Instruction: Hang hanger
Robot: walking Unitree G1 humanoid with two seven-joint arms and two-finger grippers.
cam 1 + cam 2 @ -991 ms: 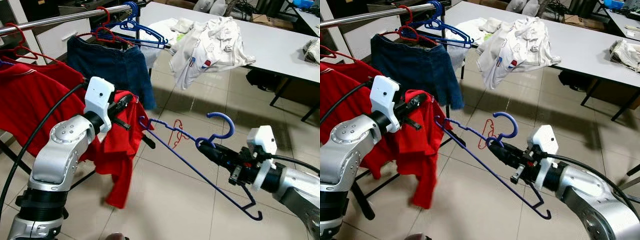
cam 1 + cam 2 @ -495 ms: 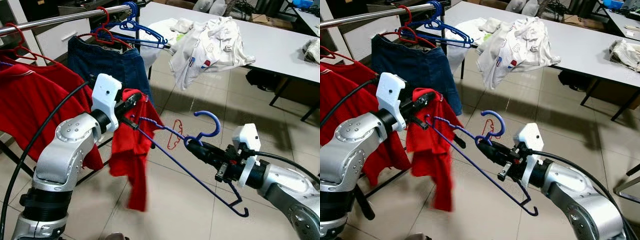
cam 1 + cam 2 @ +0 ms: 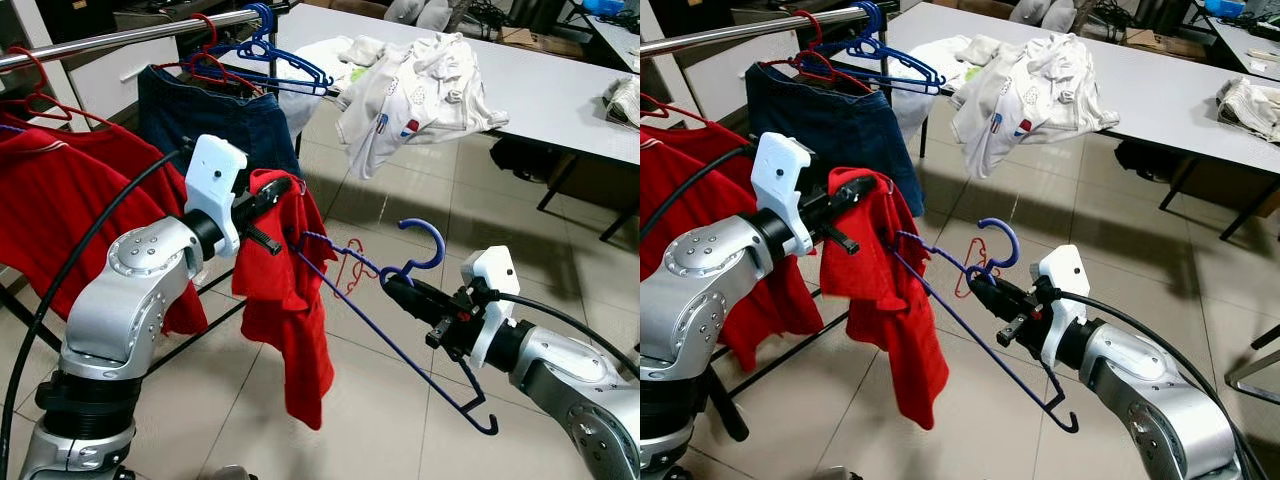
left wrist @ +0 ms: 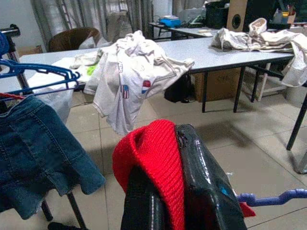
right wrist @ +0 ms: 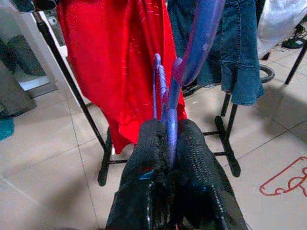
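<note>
I see the long grey desk [image 3: 560, 95] at the back, with a heap of white clothes [image 3: 420, 85] spilling over its near edge. In front of it a silver clothes rail [image 3: 120, 38] carries two red garments [image 3: 60, 210], one denim skirt [image 3: 215, 125] and a few spare red and blue hangers [image 3: 265, 55].

Compared with a second ago, my left gripper [image 3: 275, 190] has risen and swung toward the right one, and the red shirt [image 3: 290, 290] it pinches now hangs in a longer drape.

My right gripper [image 3: 395, 287] is clenched on the one blue hanger [image 3: 400, 345], just below its hook. The hanger is thin blue wire, tilted in mid-air over the tiled floor [image 3: 380, 200] between the two grippers. Its hook curls upward, one end is by the red shirt and the other points down to the floor. It is not on the rail yet.
</note>
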